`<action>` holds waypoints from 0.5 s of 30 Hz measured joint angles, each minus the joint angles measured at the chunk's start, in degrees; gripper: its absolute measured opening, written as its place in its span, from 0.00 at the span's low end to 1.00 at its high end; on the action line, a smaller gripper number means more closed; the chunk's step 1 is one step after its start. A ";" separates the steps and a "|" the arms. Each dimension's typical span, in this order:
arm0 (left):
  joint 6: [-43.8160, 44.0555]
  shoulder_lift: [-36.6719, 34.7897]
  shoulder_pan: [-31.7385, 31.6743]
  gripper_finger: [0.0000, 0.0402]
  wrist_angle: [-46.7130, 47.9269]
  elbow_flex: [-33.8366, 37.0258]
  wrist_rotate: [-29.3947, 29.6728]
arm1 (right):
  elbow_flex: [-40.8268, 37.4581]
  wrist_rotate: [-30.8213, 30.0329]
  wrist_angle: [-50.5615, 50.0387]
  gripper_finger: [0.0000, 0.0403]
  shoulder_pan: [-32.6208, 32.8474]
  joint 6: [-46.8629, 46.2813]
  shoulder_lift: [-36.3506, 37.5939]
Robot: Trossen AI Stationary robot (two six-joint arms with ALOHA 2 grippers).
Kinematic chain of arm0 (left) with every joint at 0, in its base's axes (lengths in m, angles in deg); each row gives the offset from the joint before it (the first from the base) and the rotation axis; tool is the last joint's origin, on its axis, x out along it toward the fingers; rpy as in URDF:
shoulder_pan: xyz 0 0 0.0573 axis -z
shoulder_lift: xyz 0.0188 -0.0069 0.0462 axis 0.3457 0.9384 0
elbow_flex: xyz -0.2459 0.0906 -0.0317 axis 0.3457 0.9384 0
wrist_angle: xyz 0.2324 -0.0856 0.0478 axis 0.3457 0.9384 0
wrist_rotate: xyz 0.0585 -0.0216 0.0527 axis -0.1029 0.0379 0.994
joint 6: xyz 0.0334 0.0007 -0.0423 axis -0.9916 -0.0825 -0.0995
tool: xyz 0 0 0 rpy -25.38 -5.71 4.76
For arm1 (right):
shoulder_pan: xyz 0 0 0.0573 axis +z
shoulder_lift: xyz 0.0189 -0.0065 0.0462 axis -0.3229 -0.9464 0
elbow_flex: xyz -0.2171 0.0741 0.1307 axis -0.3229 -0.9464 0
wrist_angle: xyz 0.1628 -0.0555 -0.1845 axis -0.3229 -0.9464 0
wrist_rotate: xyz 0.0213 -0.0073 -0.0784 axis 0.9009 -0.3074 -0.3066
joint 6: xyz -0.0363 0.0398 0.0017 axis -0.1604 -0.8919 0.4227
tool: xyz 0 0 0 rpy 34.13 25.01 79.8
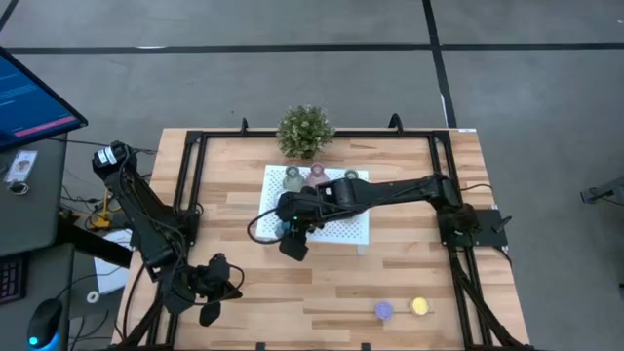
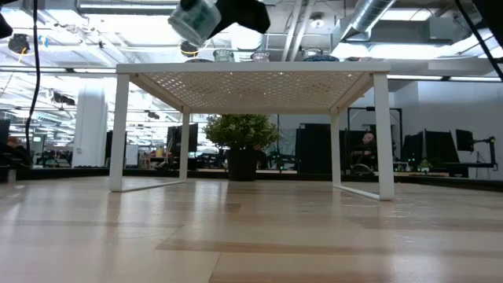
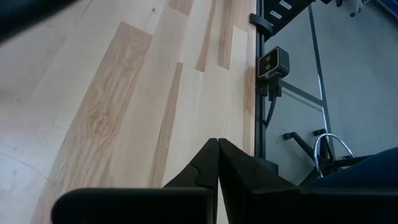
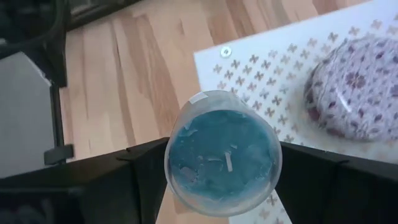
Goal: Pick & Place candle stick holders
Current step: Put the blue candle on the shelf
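My right gripper point(image 4: 222, 186) is shut on a blue candle holder point(image 4: 222, 152), a round glass puck filled with blue wax, above the near left corner of the white perforated tray point(image 1: 341, 219). A speckled purple puck point(image 4: 357, 87) rests on the tray. Three vase shapes point(image 1: 317, 176) stand at the tray's far edge. A lilac puck point(image 1: 384, 310) and a yellow puck point(image 1: 420, 306) sit on the table at the near right. My left gripper point(image 3: 217, 165) is shut and empty over the table's near left corner. My right gripper pinches the blue holder's round side wall point(image 4: 171, 162) between its two fingers point(image 4: 124, 180), one on each opposite side. The fingers come from above, pointing down, and the holder's open top faces the wrist. In the low view the holder point(image 2: 196, 20) is lifted clear above the tray.
The tray stands on four white legs point(image 2: 118, 134), raised off the wooden table. A bushy potted plant point(image 1: 304, 130) stands just beyond its far edge. A black frame point(image 1: 190, 185) runs round the table. A low camera point(image 3: 272, 65) sits at the table's edge.
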 joint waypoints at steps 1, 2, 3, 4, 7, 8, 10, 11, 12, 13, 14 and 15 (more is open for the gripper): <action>-0.02 0.00 0.02 0.02 -0.06 0.00 -0.02 | 0.37 -0.02 -0.02 0.57 -0.04 0.18 -0.32; -0.06 0.00 0.02 0.02 -0.07 0.00 -0.02 | 0.82 -0.06 -0.58 0.57 -0.06 0.43 -0.73; -0.07 0.00 0.02 0.02 -0.05 0.00 -0.02 | 0.95 -0.10 -0.65 0.57 -0.06 0.45 -1.03; -0.07 0.00 0.03 0.01 -0.05 0.00 -0.02 | 1.00 -0.08 -0.52 0.57 -0.03 0.43 -1.40; -0.07 0.00 0.02 0.01 -0.02 0.00 -0.02 | 1.00 -0.08 -1.85 0.57 0.17 0.07 -1.67; -0.07 0.00 0.04 0.01 -0.06 0.00 -0.02 | 1.00 -0.32 -2.09 0.57 0.27 -0.03 -1.67; -0.08 0.00 0.03 0.02 -0.02 0.00 -0.02 | 1.02 -2.21 -2.52 0.57 0.56 -0.31 -1.65; -0.09 0.00 0.04 0.02 -0.05 -0.01 -0.02 | 1.00 -3.16 -2.98 0.57 0.57 -0.48 -1.65; -0.09 0.00 0.04 0.02 -0.05 -0.01 -0.02 | 1.00 -3.82 -3.07 0.57 0.54 -0.49 -1.67; -0.09 0.00 0.03 0.02 -0.05 0.00 -0.02 | 1.00 -4.19 -2.97 0.57 0.52 -0.51 -1.60; -0.09 0.00 0.03 0.02 -0.05 0.00 -0.02 | 1.00 -4.30 -3.01 0.57 0.51 -0.53 -1.46; -0.09 0.00 0.04 0.02 -0.05 0.00 -0.02 | 1.00 -4.30 -2.95 0.58 0.48 -0.76 -1.41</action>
